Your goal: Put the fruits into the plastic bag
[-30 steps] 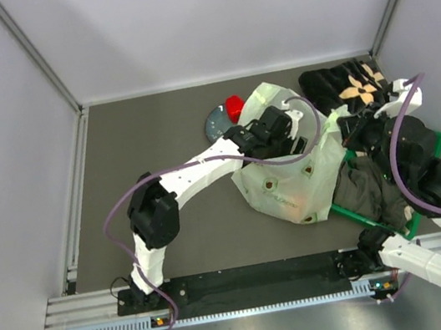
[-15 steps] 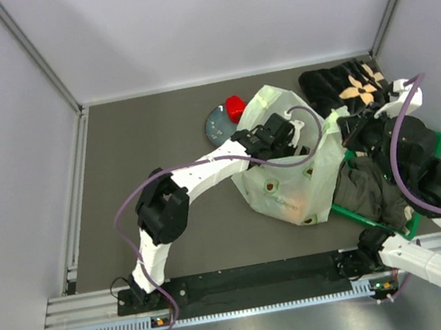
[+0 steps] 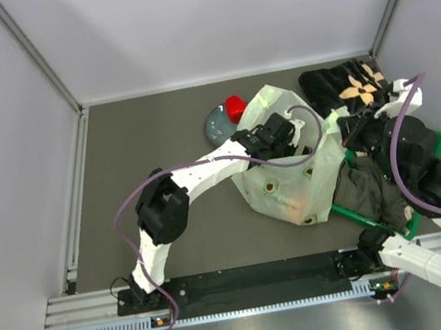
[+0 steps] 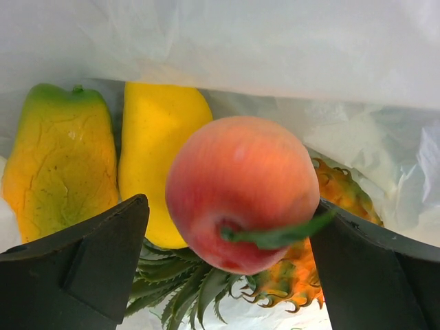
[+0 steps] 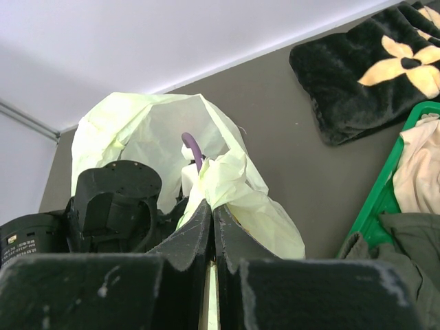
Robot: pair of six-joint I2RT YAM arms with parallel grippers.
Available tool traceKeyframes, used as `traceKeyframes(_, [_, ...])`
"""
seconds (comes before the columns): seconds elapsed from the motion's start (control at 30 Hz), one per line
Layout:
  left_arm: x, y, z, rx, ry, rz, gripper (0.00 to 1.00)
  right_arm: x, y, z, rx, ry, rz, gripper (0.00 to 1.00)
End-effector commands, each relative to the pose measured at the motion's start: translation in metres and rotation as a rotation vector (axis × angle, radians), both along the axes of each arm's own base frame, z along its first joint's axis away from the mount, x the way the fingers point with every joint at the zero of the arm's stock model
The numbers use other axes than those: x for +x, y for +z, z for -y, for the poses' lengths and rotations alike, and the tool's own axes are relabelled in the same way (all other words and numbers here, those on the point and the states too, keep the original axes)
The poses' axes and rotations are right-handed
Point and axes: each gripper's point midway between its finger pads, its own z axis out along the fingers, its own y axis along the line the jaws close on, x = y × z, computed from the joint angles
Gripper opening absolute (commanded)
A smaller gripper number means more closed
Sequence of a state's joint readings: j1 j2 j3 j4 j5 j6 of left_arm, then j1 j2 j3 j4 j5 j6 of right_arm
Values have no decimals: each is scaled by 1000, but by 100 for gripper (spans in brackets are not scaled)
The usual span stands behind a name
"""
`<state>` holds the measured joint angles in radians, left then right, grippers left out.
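The pale green plastic bag [image 3: 292, 187] lies open mid-table. My left gripper [image 3: 279, 136] is inside its mouth, jaws open. In the left wrist view a round red-orange fruit [image 4: 240, 185] sits between the open fingers [image 4: 89, 268], apart from the left one, its green leaf touching the right one. Under it lie the pineapple [image 4: 344, 199], a yellow piece [image 4: 155, 151] and a green-yellow mango [image 4: 62, 158]. My right gripper [image 5: 212, 213] is shut on the bag's rim [image 5: 227, 179] and holds it up. A red round fruit [image 3: 235, 107] sits by the grey plate [image 3: 214, 124].
Dark flower-print cloth [image 3: 351, 84] lies at the back right. A green basket [image 3: 356, 218] with clothes stands under my right arm. Enclosure walls close the left, back and right sides.
My left gripper moved further down into the bag's mouth over the last second and is still moving slowly. The right gripper has kept hold of the bag.
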<state>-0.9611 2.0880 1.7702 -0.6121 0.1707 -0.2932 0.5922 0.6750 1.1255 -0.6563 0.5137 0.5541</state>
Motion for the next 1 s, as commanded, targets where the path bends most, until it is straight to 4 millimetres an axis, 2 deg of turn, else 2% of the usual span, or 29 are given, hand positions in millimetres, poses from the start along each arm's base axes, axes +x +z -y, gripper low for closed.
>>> traceKeyframes(0.0, [9, 32, 11, -91, 11, 64, 99, 1, 5, 0, 15, -4, 15, 0])
traceKeyframes(0.13, [17, 53, 14, -139, 35, 116, 99, 1, 4, 1, 12, -7, 11, 0])
traceKeyframes(0.2, [21, 67, 13, -167, 52, 151, 99, 1, 4, 1, 13, -9, 10, 0])
traceKeyframes(0.23, [23, 81, 16, -204, 58, 177, 99, 1, 3, 1, 11, -7, 9, 0])
traceKeyframes(0.33, [27, 101, 16, -257, 82, 195, 99, 1, 4, 1, 14, -8, 11, 0])
traceKeyframes(0.5, [30, 131, 17, -343, 111, 198, 99, 1, 4, 1, 13, -11, 10, 0])
traceKeyframes(0.83, [46, 216, 7, -656, 152, 158, 99, 0, 3, 3, 14, -17, 12, 0])
traceKeyframes(0.97, [40, 245, 6, -771, 109, 113, 99, 0, 3, 4, 14, -19, 11, 0])
